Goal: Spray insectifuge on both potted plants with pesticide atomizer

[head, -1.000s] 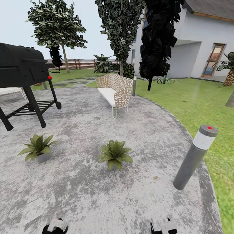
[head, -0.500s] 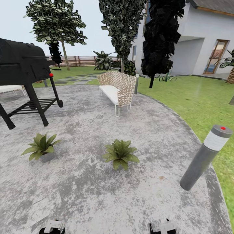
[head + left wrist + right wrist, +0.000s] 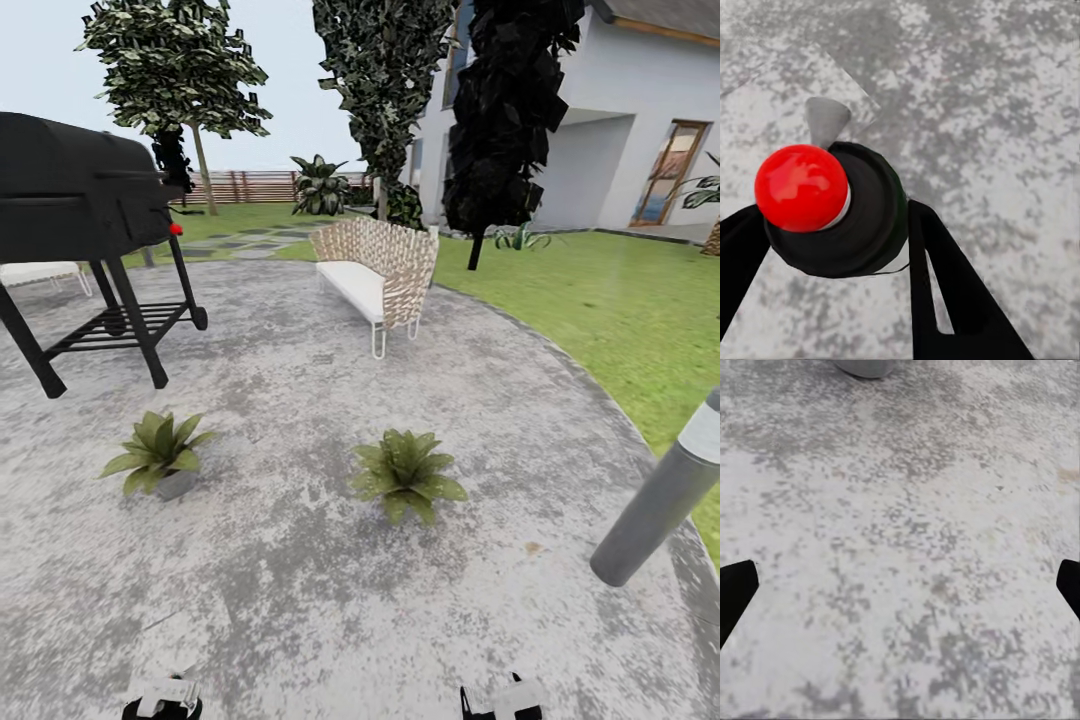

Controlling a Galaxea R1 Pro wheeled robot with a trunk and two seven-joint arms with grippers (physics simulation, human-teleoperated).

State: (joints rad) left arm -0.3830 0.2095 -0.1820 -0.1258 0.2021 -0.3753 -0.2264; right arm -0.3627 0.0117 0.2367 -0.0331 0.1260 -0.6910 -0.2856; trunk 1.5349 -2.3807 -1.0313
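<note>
Two potted plants stand low on the grey stone patio: one to the left in a small grey pot, the other near the middle. In the left wrist view, the pesticide atomizer shows its dark body and red tip, with my left gripper shut on it, a black finger on each side. That gripper's white part peeks in at the bottom of the head view. My right gripper hangs open over bare patio, with its fingers far apart.
A black grill on legs stands at the left, and a wicker bench sits behind the plants. A grey bollard lamp leans in at the right patio edge. The lawn, trees, fence and white house lie beyond.
The whole head view has slid rightward, so the camera has turned left. The bollard's top now runs off the right edge. Both grippers stay put at the picture's bottom.
</note>
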